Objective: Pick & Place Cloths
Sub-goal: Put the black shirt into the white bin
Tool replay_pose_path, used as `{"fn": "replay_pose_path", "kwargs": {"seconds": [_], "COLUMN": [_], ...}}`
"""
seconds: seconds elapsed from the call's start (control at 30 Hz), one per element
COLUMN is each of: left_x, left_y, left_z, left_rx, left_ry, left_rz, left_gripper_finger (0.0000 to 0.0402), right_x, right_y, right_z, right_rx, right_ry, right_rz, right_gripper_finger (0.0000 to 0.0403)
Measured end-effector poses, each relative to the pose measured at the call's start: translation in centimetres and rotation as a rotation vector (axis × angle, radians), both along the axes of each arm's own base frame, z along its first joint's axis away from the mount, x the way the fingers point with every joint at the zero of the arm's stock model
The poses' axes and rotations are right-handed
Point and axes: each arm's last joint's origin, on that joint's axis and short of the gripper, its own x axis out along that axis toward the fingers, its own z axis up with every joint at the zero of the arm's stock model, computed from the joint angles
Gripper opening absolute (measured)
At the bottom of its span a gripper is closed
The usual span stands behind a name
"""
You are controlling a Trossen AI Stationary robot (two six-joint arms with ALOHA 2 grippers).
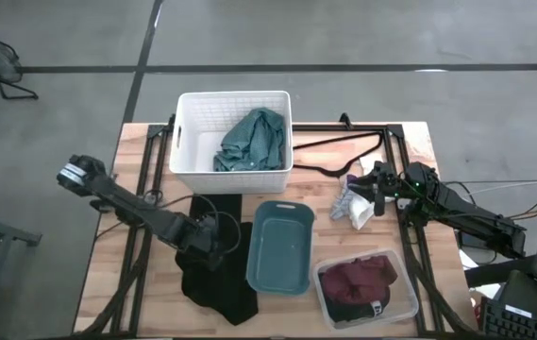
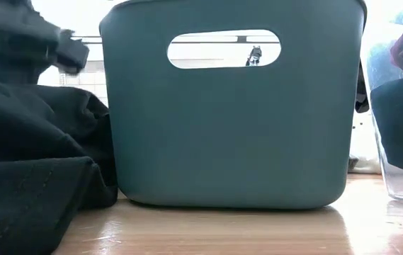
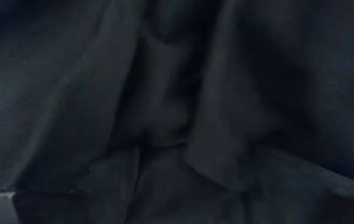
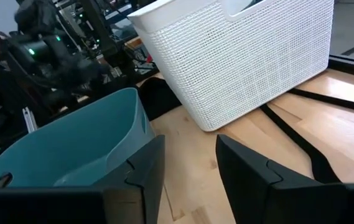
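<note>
The large black cloth (image 1: 216, 283) lies spread on the table left of the teal bin (image 1: 279, 247) and fills the left wrist view (image 3: 177, 112). My left gripper (image 1: 213, 236) is low over its upper part, dark against dark. The teal cloth (image 1: 254, 140) lies in the white basket (image 1: 188, 109). The maroon cloth (image 1: 362, 277) and a navy one (image 1: 362, 310) sit in the clear bin (image 1: 410, 302). The small white cloth (image 1: 355, 208) lies crumpled on the table beside my right gripper (image 1: 367, 189). That gripper is open (image 4: 189, 168), with bare wood showing between its fingers.
The teal bin (image 2: 229, 127) stands empty mid-table, between the black cloth (image 2: 31, 184) and the clear bin (image 2: 399, 142). A thin black hanger (image 1: 344, 146) lies on the far right part of the table, next to the white basket (image 4: 257, 62). Black frame rails run along both table sides.
</note>
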Motion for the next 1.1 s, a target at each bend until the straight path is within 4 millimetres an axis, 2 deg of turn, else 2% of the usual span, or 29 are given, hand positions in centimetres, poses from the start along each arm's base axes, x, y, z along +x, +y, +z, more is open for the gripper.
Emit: {"fn": "replay_pose_path", "kwargs": {"seconds": [0.17, 0.3, 0.43, 0.57, 0.63, 0.73, 0.8, 0.93, 1.1], "left_x": [0.0, 0.4, 0.7, 0.5, 0.4, 0.1, 0.0, -0.9, -3.7], "left_y": [0.0, -0.3, -0.5, -0.3, -0.3, -0.2, -0.1, 0.6, 2.5], "left_z": [-2.7, -3.7, -3.7, -3.3, -2.7, -0.8, 1.3, 6.7, 13.9], "left_rx": [0.009, -0.034, -0.053, -0.060, -0.082, -0.144, -0.185, -0.225, -0.175], "left_ry": [0.033, 0.008, -0.019, -0.041, -0.061, -0.120, -0.200, -0.375, -0.521], "left_rz": [0.001, -0.005, -0.014, -0.032, -0.030, -0.022, -0.014, 0.005, 0.068], "left_gripper_finger": [0.0303, 0.0259, 0.0166, 0.0037, 0.0022, 0.0024, 0.0021, 0.0018, 0.0018], "right_x": [0.0, 0.0, 0.0, 0.0, 0.0, 0.0, 0.0, 0.1, 0.1], "right_y": [0.0, 0.0, 0.0, 0.0, 0.0, 0.0, 0.0, -0.1, -0.1], "right_z": [0.0, 0.0, 0.0, 0.0, -0.1, -0.3, -0.5, -1.0, -1.0], "right_rx": [0.000, 0.000, 0.001, -0.006, -0.007, -0.006, -0.002, 0.013, 0.004], "right_ry": [0.001, 0.002, 0.004, 0.005, 0.006, 0.013, 0.022, 0.034, 0.029], "right_rz": [0.000, 0.000, 0.000, 0.000, -0.001, 0.000, 0.000, -0.002, -0.001], "right_gripper_finger": [0.0151, 0.0160, 0.0169, 0.0178, 0.0182, 0.0187, 0.0190, 0.0195, 0.0199]}}
